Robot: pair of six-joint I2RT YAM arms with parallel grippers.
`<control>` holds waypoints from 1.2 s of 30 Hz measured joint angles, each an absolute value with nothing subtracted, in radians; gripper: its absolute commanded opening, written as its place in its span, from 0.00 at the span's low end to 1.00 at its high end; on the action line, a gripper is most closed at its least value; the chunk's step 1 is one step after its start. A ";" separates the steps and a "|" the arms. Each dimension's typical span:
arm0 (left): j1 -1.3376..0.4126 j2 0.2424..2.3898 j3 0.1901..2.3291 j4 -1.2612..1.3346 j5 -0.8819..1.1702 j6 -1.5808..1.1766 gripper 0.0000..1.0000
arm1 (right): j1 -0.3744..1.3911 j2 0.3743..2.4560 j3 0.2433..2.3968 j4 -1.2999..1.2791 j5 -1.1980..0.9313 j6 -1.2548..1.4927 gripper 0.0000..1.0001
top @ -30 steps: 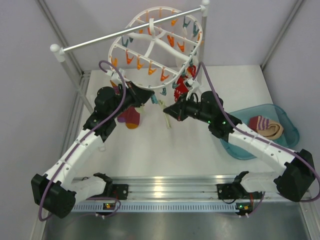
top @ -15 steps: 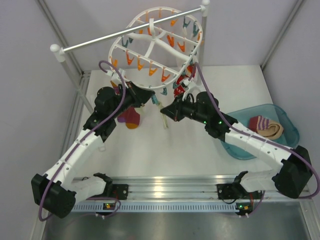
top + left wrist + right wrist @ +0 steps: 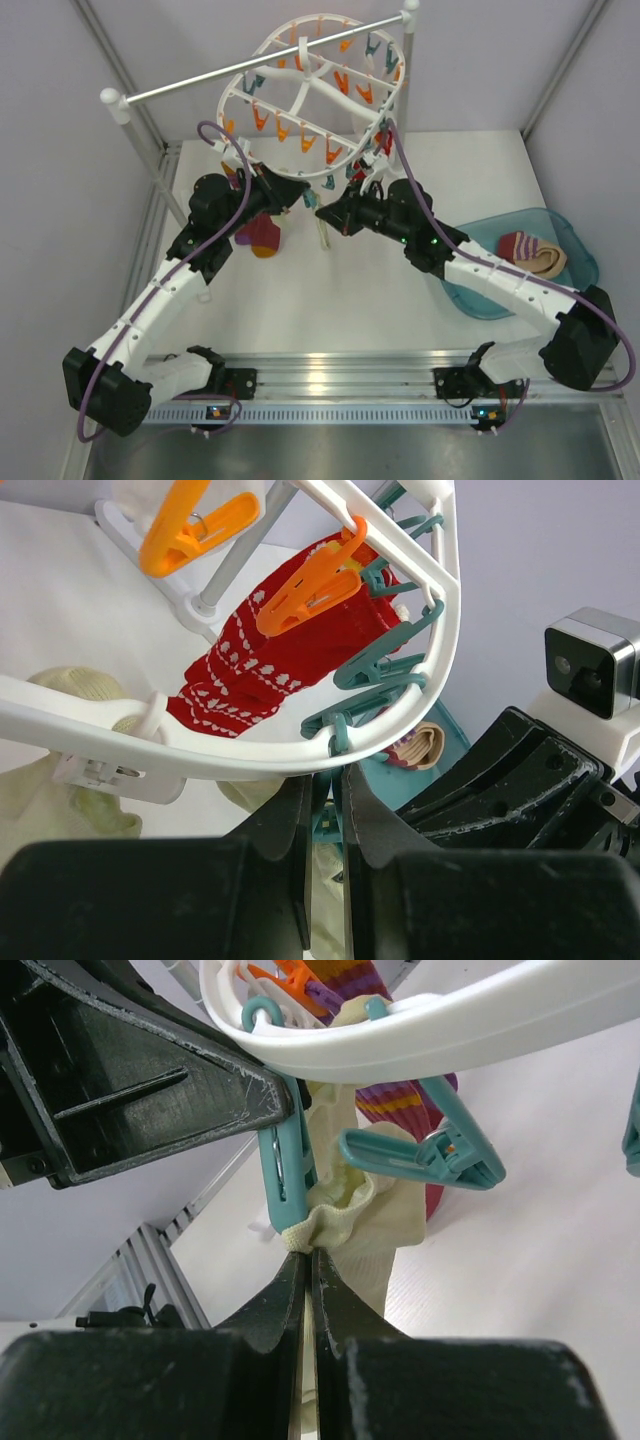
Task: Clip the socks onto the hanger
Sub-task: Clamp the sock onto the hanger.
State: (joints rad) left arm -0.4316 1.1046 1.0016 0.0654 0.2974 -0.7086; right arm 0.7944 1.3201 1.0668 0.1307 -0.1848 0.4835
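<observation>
The white oval hanger (image 3: pixel 243 84) hangs from the rail, ringed with orange and teal clips. Under its near rim my left gripper (image 3: pixel 308 200) is shut on a teal clip (image 3: pixel 326 818), which hangs from the rim (image 3: pixel 445 600). My right gripper (image 3: pixel 308 1255) is shut on the cuff of a cream sock (image 3: pixel 370 1230). It holds the cuff against the lower end of that teal clip (image 3: pixel 283 1160). From above, the sock (image 3: pixel 323 235) dangles below both grippers. I cannot tell whether the cuff is inside the clip's mouth. The other sock (image 3: pixel 533 252), striped red and white, lies in the bin.
The blue bin (image 3: pixel 570 235) stands at the right of the table. Maroon socks with orange ends (image 3: pixel 262 235) hang beside the left arm, and a red patterned sock (image 3: pixel 280 660) hangs behind the rim. The metal rail (image 3: pixel 200 78) on white posts crosses the back.
My right gripper has carried the sock up and left, from a little right of the clip to just under it. The hanger has swung slightly. The left arm has held still.
</observation>
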 measured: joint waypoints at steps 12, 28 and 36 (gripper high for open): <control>-0.431 1.105 0.998 0.070 0.294 -0.709 0.00 | 0.833 1.322 1.068 0.134 -0.176 0.480 0.00; -0.430 1.105 0.997 0.070 0.294 -0.709 0.00 | 0.835 1.317 1.068 0.150 -0.121 0.464 0.00; -0.430 1.105 0.997 0.070 0.294 -0.713 0.14 | 0.835 1.315 1.068 0.157 -0.118 0.464 0.00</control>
State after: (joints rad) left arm -0.4305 1.1046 0.9974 0.0700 0.2939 -0.7128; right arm 0.8352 1.3151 1.0679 0.1570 -0.1181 0.4641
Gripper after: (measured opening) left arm 0.136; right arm 0.007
